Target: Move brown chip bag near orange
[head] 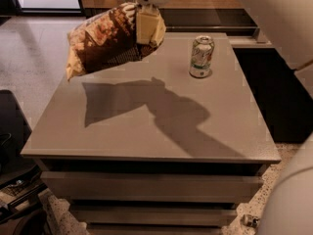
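Hanging in the air over the far left corner of the bench (146,141), the brown chip bag (105,38) is held by its right end and droops to the left. It is clear of the surface, probably so that it can travel without dragging. The hand (149,26) is clamped on that end, one pale finger across the bag's front. A soda can (201,56) stands upright near the far right edge, well apart. The orange is not in view, possibly hidden behind the bag. Placement is judged not yet done.
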`<state>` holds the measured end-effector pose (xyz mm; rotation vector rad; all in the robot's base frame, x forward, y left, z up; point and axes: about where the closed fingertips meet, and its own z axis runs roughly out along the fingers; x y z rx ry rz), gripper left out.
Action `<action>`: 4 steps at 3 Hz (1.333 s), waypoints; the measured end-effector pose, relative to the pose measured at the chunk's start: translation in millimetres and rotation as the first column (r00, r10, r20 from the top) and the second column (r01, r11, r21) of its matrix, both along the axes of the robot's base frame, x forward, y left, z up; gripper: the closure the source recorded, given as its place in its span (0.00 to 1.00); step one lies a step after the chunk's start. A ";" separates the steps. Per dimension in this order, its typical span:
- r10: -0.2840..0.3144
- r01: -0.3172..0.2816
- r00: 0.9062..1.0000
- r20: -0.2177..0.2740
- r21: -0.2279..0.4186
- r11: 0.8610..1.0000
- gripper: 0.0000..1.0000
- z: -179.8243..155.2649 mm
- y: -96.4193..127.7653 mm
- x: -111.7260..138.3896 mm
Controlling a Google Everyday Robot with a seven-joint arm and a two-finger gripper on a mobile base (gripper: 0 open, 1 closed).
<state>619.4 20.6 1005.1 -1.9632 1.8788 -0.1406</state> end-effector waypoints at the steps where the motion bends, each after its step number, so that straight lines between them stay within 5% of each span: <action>1: -0.029 0.030 0.997 0.075 -0.004 1.000 1.00 22.4 -0.6 33.4; 2: -0.080 0.082 0.985 0.151 -0.007 0.997 1.00 36.7 -7.7 61.8; 3: -0.160 0.166 0.960 0.230 -0.008 0.986 1.00 44.1 -23.8 87.6; 4: -0.160 0.166 0.960 0.230 -0.008 0.986 1.00 44.1 -23.7 87.7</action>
